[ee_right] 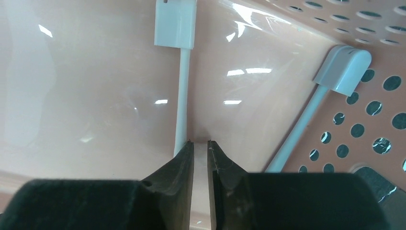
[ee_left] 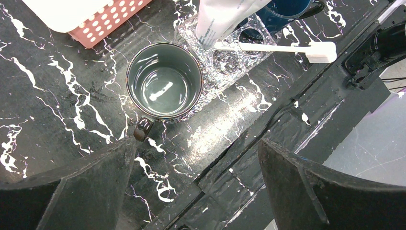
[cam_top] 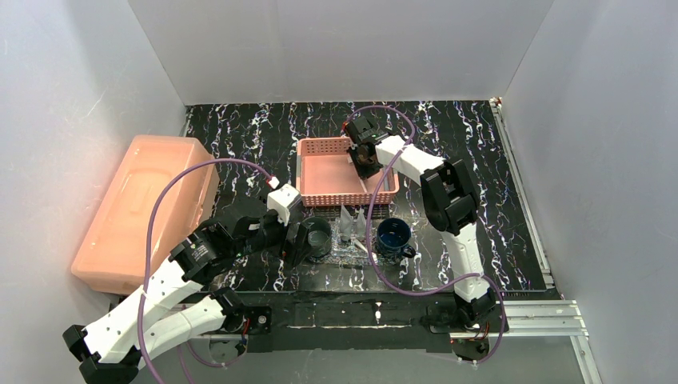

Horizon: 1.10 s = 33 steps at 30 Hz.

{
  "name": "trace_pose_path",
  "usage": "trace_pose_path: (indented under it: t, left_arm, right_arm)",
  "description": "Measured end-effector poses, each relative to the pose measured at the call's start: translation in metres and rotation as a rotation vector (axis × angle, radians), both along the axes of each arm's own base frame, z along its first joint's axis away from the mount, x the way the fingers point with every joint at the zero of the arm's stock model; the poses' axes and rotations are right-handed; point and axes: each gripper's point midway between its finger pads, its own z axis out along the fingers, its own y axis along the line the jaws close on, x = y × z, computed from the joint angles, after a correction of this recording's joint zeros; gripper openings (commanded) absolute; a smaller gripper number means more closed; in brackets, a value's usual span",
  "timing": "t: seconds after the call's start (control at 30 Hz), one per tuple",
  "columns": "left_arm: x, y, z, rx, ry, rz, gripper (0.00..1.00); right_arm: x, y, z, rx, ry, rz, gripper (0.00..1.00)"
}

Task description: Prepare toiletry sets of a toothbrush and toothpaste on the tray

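**Right claw inside the pink basket, jaws slightly parted.**
It grasps nothing. A toothbrush lies on the basket floor, its handle end beside one fingertip. A second toothbrush leans on the basket wall. Outside the basket, the tray carries a third toothbrush and toothpaste. The left claw is fully released and empty.

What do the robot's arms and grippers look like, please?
The left arm and right arm have white links with black joints. A purple cable loops along each. The left gripper and right gripper have black, tapered fingers.
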Motion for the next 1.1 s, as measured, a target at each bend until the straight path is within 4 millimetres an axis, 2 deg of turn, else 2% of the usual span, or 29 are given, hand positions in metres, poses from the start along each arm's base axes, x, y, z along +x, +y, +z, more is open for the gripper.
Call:
trace_pose_path:
  t: [0.33,1.1]
  left_arm:
    - [0.000,0.000,0.000,0.000,0.000,0.000,0.99]
    - [0.001,-0.001,-0.002,0.008,0.007,0.000,0.99]
  right_arm:
    - [-0.003,0.008,0.010,0.050,0.003,0.012,0.33]
    - [-0.007,0.024,0.012,0.126,0.028,0.043,0.42]
